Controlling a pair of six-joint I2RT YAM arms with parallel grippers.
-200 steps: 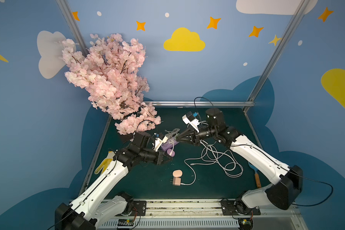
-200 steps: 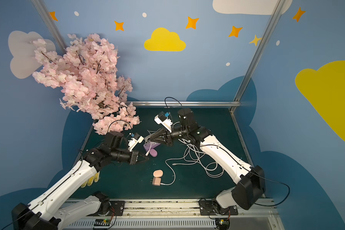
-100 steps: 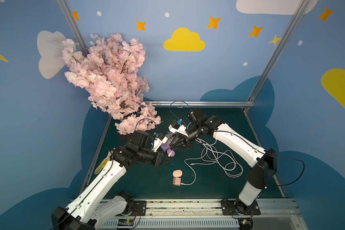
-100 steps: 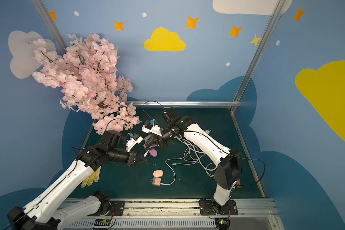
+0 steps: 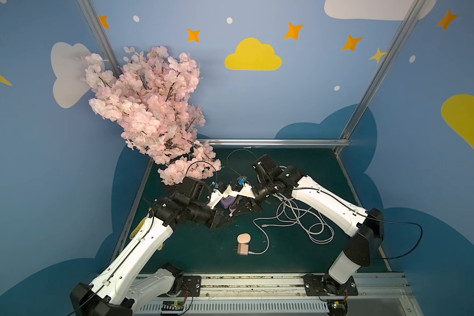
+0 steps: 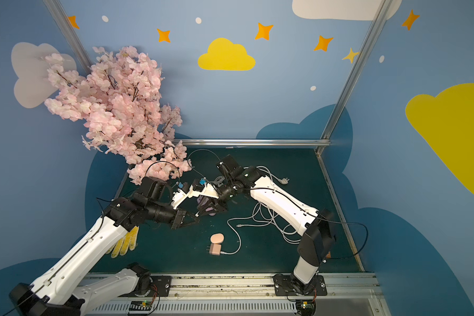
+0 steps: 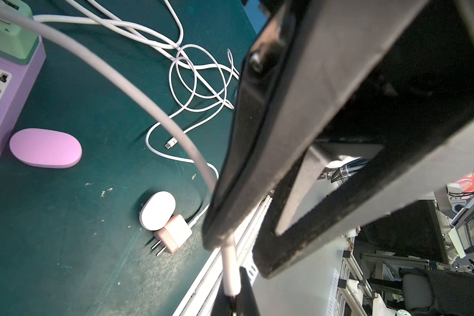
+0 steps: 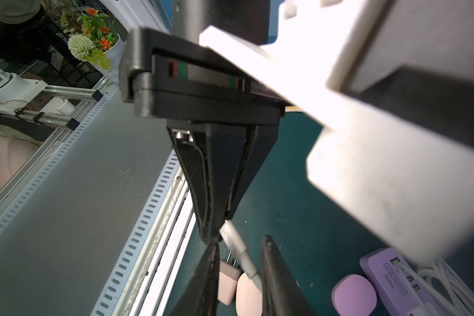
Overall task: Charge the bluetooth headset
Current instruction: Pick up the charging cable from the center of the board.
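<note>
Two oval headset cases lie on the green mat: a purple one (image 7: 45,147) (image 8: 353,294) beside the purple power strip (image 7: 0,90), and a pink one (image 5: 243,238) against a pink adaptor (image 5: 242,249). A grey-white cable runs from the green charger (image 7: 8,35) in the strip to my left gripper (image 7: 233,303) (image 5: 229,216), which is shut on it just behind the plug sleeve (image 7: 229,268). My right gripper (image 8: 241,242) (image 5: 237,211) meets it tip to tip above the mat. Its jaws stand open on either side of the plug (image 8: 241,254), which touches one finger.
A loose white cable (image 5: 298,219) lies coiled at mid right, its free connector (image 5: 263,226) pointing towards the pink case. A pink blossom tree (image 5: 153,109) overhangs the back left corner. A yellow glove (image 6: 123,243) lies under the left arm. A metal rail runs along the front.
My right arm swung leftward to the left gripper, bringing its jaws around the cable plug, and the jaws widened. The left gripper held the cable throughout and barely moved.
</note>
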